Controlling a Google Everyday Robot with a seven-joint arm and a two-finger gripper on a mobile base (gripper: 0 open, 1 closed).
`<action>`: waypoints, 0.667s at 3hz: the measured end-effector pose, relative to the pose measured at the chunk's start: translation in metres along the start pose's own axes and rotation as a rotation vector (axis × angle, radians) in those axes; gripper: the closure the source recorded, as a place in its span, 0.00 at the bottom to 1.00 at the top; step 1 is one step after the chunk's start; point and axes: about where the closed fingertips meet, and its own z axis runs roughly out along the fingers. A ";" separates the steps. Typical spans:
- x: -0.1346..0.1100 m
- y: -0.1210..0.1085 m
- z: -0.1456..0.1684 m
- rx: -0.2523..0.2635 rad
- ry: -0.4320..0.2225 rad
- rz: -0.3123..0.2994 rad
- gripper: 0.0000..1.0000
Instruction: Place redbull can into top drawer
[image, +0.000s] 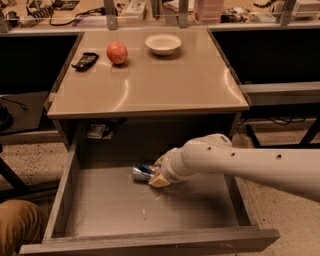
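Note:
The redbull can (141, 171) lies on its side on the grey floor of the open top drawer (115, 205), near the drawer's back middle, with a shiny end facing left. My gripper (158, 176) is down inside the drawer at the can's right end and touches it. The white arm (240, 162) reaches in from the right over the drawer's right wall. The can's right part is hidden behind the gripper.
On the tan desk top (165, 80) stand an orange-red apple (117, 52), a white bowl (163, 43) and a black object (85, 60). A person's knee (15, 225) is at the lower left beside the drawer. Cluttered tables stand behind the desk.

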 end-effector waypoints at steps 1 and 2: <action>0.000 0.000 0.000 0.000 0.000 0.000 0.11; 0.000 0.000 0.000 0.000 0.000 0.000 0.00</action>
